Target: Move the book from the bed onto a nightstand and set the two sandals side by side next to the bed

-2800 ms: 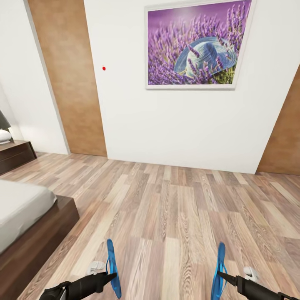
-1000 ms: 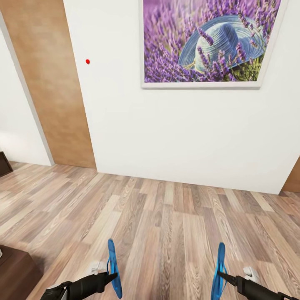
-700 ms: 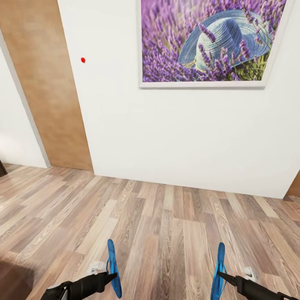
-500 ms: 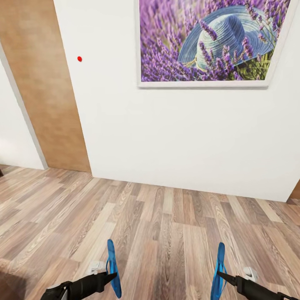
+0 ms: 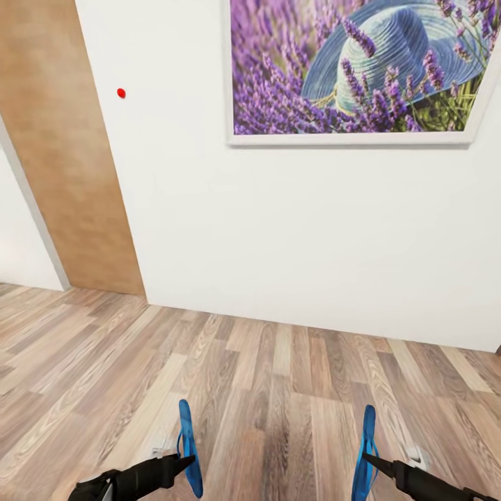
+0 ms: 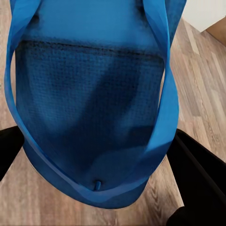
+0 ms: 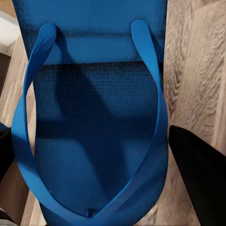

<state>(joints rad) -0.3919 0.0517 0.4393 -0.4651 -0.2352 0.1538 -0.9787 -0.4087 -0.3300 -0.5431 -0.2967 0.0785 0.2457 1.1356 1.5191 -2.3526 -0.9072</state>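
Note:
I hold one bright blue sandal in each hand, both standing on edge above the wood floor. The left sandal is pinched at its toe end by my left gripper, which is shut on it; up close its sole and strap show between the black fingers. The right sandal is held the same way by my right gripper, and its sole shows beside a black finger. The book, the bed and the nightstand are out of view.
A white wall stands close ahead with a framed lavender-and-hat picture and a small red dot. A brown wooden panel is at the left. Wood-plank floor stretches between me and the wall.
The whole view has moved closer to the wall; the bed and nightstand have slid out at the left. Both sandals stay in the grippers as before.

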